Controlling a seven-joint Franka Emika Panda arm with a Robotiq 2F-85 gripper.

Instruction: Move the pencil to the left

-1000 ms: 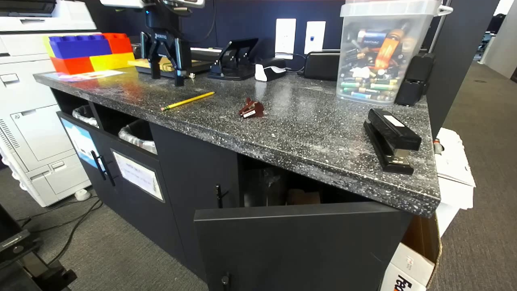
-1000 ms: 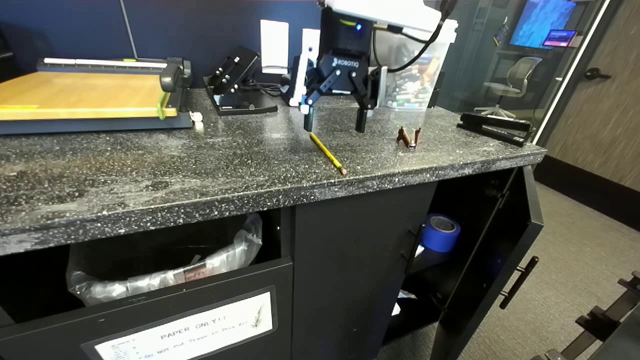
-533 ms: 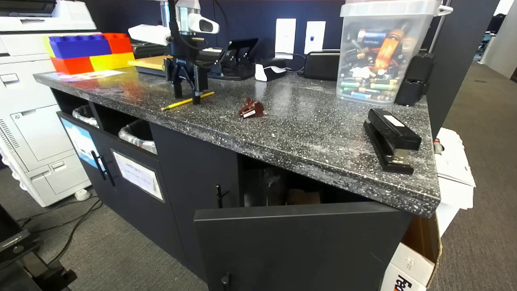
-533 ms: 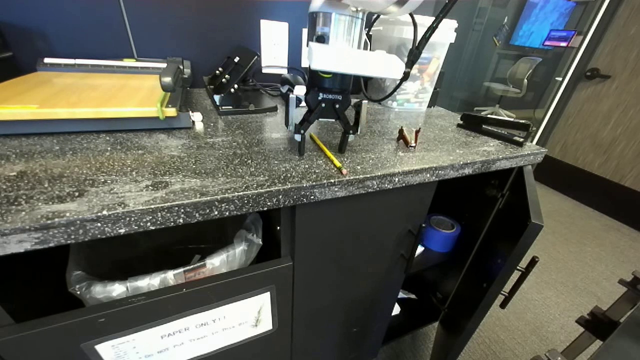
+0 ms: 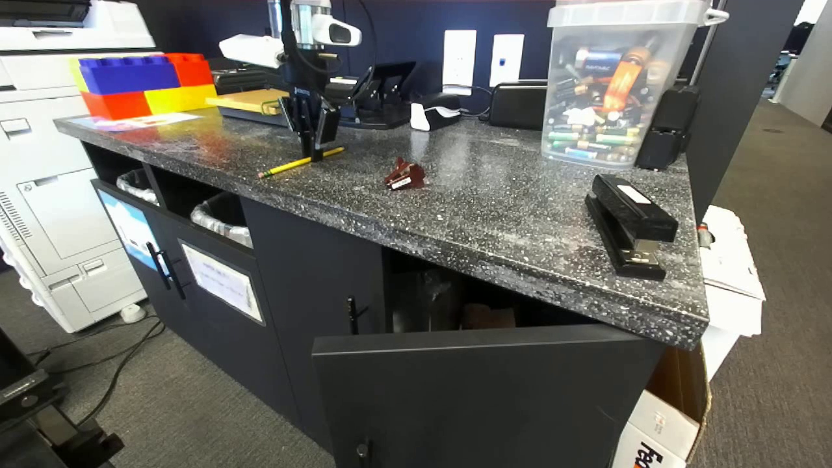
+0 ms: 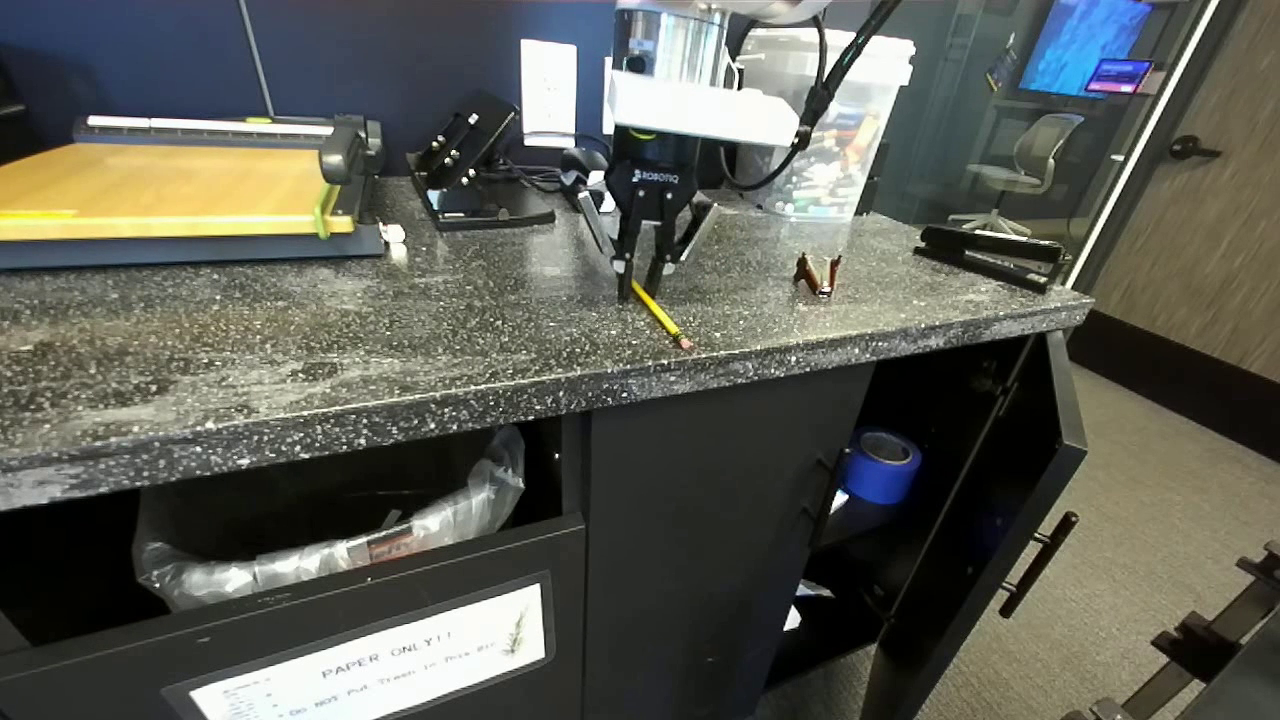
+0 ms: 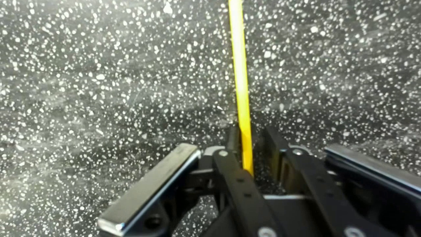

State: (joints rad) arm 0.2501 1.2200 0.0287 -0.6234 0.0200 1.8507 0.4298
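The yellow pencil (image 6: 662, 319) lies on the speckled dark counter (image 6: 300, 340), its pink eraser end towards the front edge in both exterior views. Around its shaft my gripper (image 6: 638, 292) points straight down, fingertips close to the counter top. In the wrist view the pencil (image 7: 241, 82) runs between the jaws, close against the left finger or touching it; I cannot tell which. A gap remains between the pencil and the right finger (image 7: 274, 141), so the gripper (image 7: 253, 136) is narrowed but open. The pencil's near end is hidden behind the gripper there.
A dark red staple remover (image 5: 405, 175) sits to the right of the pencil. Further right are a black stapler (image 5: 627, 224) and a clear battery bin (image 5: 588, 39). A paper trimmer (image 6: 180, 190) and a black stand (image 6: 480, 165) occupy the back left.
My gripper has come down and forward from above the counter to the pencil. Its jaws, wide apart half a second ago, have drawn together on either side. The pencil has barely shifted.
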